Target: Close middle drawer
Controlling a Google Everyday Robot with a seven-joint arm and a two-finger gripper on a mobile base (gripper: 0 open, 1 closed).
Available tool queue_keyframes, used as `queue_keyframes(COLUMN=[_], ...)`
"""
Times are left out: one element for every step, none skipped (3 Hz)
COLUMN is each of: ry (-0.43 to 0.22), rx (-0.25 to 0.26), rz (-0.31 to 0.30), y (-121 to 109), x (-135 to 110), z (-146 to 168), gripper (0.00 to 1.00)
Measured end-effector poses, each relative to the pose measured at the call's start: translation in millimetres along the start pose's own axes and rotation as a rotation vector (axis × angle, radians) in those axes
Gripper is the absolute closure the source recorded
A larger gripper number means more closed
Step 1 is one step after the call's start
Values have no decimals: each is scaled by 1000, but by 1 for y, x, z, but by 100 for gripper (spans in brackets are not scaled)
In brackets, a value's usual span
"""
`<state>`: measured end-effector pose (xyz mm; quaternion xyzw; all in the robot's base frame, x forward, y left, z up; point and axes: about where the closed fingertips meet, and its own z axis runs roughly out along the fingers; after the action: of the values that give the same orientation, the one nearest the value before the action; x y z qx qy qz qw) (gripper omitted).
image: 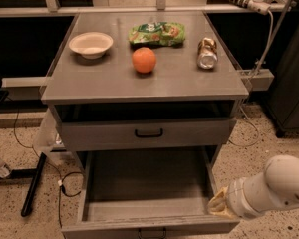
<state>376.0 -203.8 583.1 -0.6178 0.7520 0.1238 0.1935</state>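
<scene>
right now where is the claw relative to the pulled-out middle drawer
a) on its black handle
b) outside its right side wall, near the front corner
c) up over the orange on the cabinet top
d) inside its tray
B: the claw sits low beside the outer right wall of the middle drawer, near its front corner, away from the tray and the handle.

view: one camera | high before cabinet (pixel 104 78), facing down | near | gripper (pixel 217 206) lower right, at drawer (pixel 144 183)
</scene>
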Motion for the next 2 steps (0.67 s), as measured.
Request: queue_keyframes(ry=[-19, -60], rx=[-15, -18], rz=[13, 6], y=[19, 33], x=[18, 30], z=[41, 77], gripper=[100, 100])
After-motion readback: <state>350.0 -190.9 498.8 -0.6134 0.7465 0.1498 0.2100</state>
